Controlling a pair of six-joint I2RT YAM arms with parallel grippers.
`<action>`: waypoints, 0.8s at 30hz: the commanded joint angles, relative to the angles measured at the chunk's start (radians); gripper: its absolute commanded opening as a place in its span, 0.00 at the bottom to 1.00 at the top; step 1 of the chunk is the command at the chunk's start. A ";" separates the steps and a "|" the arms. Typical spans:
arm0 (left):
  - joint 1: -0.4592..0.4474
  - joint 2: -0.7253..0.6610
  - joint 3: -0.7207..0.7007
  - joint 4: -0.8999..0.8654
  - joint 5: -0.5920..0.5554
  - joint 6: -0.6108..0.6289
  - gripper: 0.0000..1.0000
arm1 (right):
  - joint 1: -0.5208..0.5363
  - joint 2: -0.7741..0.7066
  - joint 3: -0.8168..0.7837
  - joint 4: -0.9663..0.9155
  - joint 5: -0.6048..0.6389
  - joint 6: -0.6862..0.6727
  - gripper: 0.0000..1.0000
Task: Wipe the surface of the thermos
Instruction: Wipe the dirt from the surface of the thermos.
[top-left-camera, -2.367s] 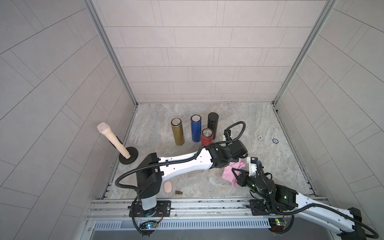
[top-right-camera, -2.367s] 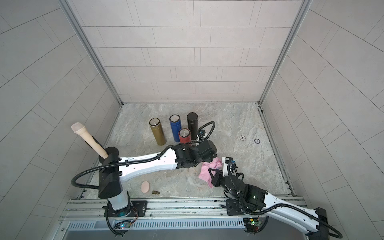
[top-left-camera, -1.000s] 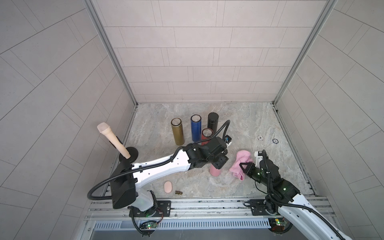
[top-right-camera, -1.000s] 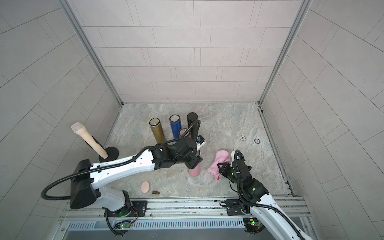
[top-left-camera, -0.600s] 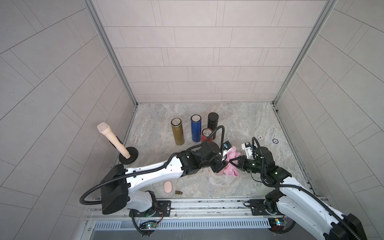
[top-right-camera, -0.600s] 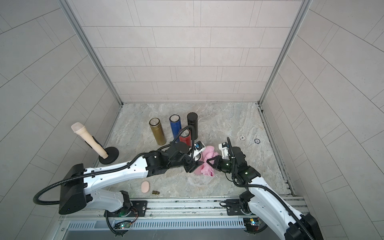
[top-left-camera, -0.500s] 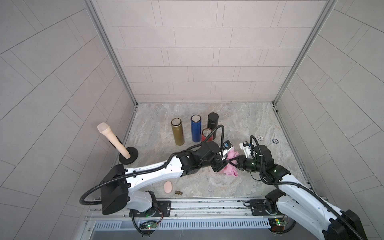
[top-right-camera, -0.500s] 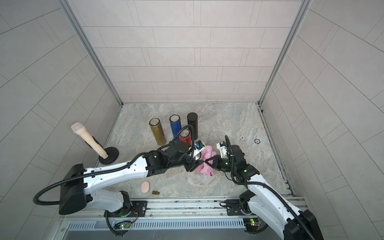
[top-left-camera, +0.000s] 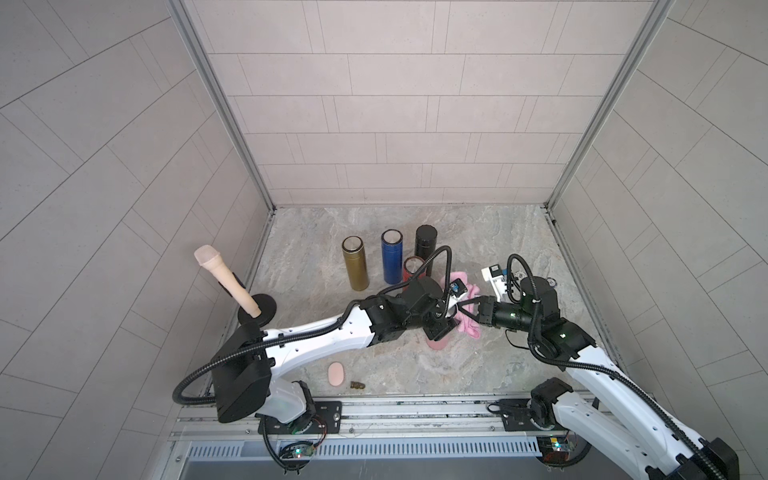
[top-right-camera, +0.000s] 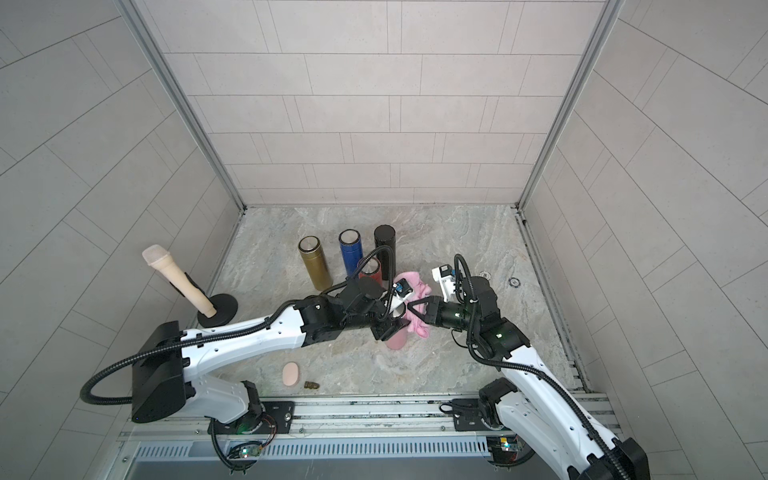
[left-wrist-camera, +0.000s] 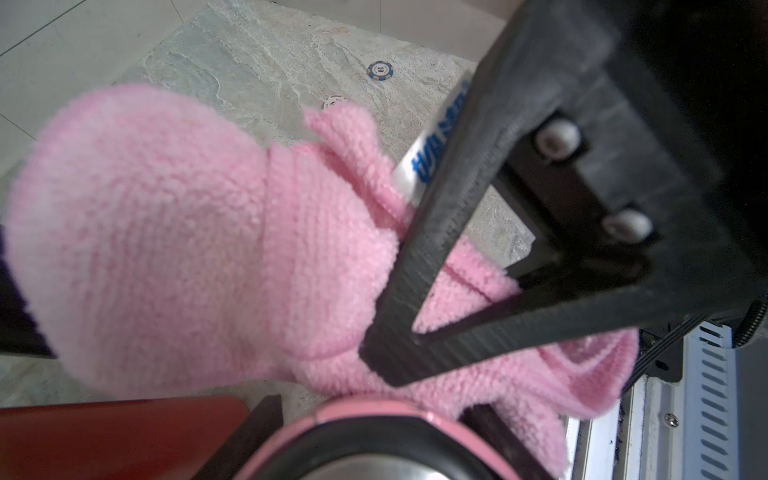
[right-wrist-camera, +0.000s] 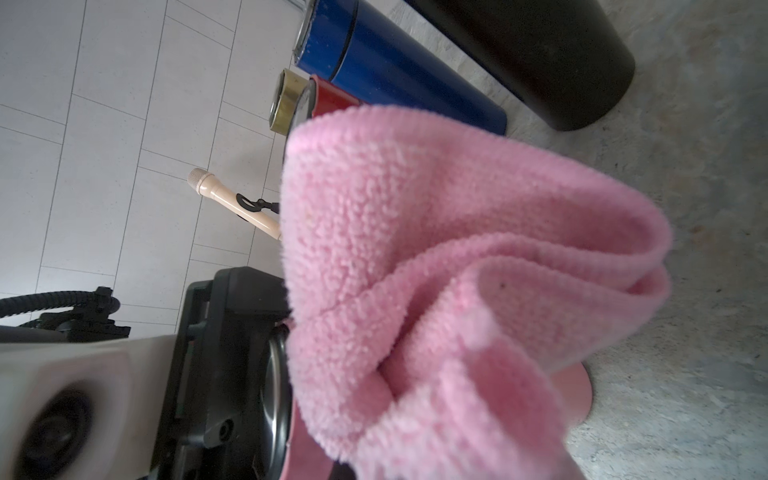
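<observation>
One pink thermos (top-left-camera: 437, 343): just below frame centre in both top views, base at or barely over the desk (top-left-camera: 415, 374); I cannot tell which.
Left claw (top-left-camera: 435, 329): clamped around the thermos body, seemingly to steady it for wiping.
Pink cloth (top-left-camera: 468, 326): bunched against the thermos's right side.
Right claw (top-left-camera: 459, 306): pinching the cloth's fold, likely to rub it along the wall.
Others: gold thermos (top-left-camera: 355, 269), blue thermos (top-left-camera: 392, 262), black thermos (top-left-camera: 425, 249), red thermos (top-left-camera: 412, 268), upright above centre.

Blue lettering on white tag (left-wrist-camera: 420, 166), partly hidden, unreadable
</observation>
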 joint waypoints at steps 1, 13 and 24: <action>-0.007 -0.032 -0.003 0.067 0.031 0.004 0.00 | 0.008 0.002 -0.076 0.032 -0.023 0.009 0.00; -0.007 -0.037 -0.045 0.140 -0.024 -0.039 0.00 | 0.163 0.000 -0.208 0.003 0.196 -0.014 0.00; -0.007 -0.071 -0.066 0.134 -0.095 -0.073 0.14 | 0.146 -0.238 -0.124 0.012 0.092 0.073 0.00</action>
